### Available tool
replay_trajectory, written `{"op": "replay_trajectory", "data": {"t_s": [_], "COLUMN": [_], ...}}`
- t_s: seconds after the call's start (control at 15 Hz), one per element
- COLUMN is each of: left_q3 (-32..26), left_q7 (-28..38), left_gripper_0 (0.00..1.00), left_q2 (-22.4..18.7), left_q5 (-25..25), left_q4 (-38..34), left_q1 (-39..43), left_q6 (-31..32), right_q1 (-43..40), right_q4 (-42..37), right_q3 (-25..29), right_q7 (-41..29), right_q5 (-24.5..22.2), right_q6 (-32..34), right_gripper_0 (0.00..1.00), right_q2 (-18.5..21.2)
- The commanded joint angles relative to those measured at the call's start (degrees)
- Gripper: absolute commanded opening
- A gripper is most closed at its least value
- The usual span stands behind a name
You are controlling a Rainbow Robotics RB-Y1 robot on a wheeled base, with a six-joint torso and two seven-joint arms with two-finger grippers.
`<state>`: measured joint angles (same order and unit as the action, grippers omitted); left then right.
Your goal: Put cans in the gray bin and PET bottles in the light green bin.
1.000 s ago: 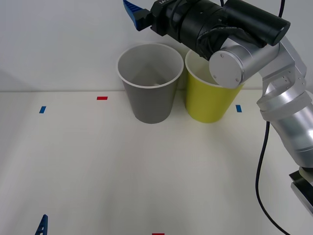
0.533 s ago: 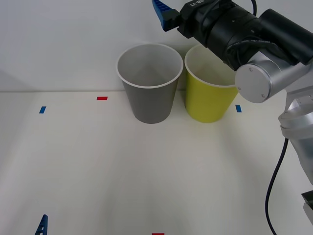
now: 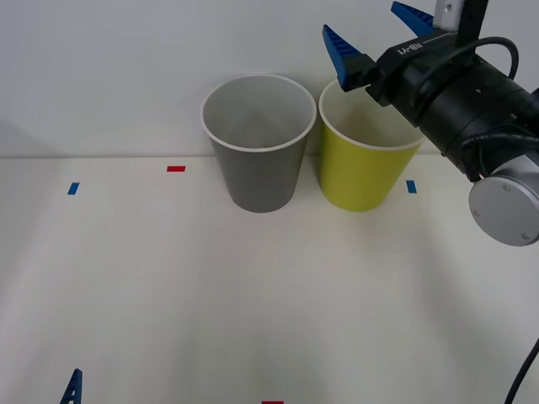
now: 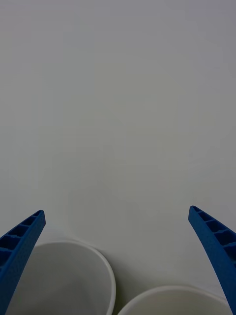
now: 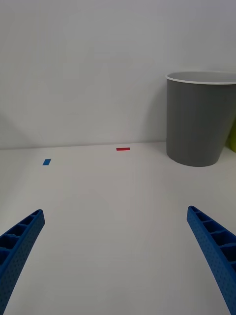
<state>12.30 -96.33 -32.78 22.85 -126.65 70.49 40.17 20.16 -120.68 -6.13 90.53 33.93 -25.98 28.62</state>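
Right tool (image 3: pixel 379 34): upper right of frame, above light green bin (image 3: pixel 358 177), jaws spread, empty; left tool (image 5: pixel 118 261) likewise released; gray bin (image 3: pixel 259 160) centre; retract clear of rims

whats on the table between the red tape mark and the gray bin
Nothing: in the front view the white table is bare between the small red tape mark and the tall gray plastic bin.
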Motion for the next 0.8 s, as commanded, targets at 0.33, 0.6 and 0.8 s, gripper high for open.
{"op": "replay_trajectory", "data": {"t_s": [0.33,0.6,0.8], "left_q3": [0.0,0.0,0.0], "left_q7": [0.0,0.0,0.0], "left_gripper_0": [1.0,1.0,1.0], "left_q2": [0.0,0.0,0.0], "left_q5": [0.0,0.0,0.0], "left_q4": [0.0,0.0,0.0], "left_q1": [0.0,0.0,0.0], "left_q6": [0.0,0.0,0.0], "right_q1": [-20.9,-31.0,-38.1], "right_q4": [-9.5,-10.2,-10.0], "right_q3": [2.7,2.2,0.2], "right_q7": [-0.4,-0.4,-0.4], "right_q5": [-0.5,-0.5,-0.8], "right_q6": [8.9,14.4,20.5], "right_gripper_0": [1.0,1.0,1.0], "right_q2": [1.2,1.2,1.2]}}
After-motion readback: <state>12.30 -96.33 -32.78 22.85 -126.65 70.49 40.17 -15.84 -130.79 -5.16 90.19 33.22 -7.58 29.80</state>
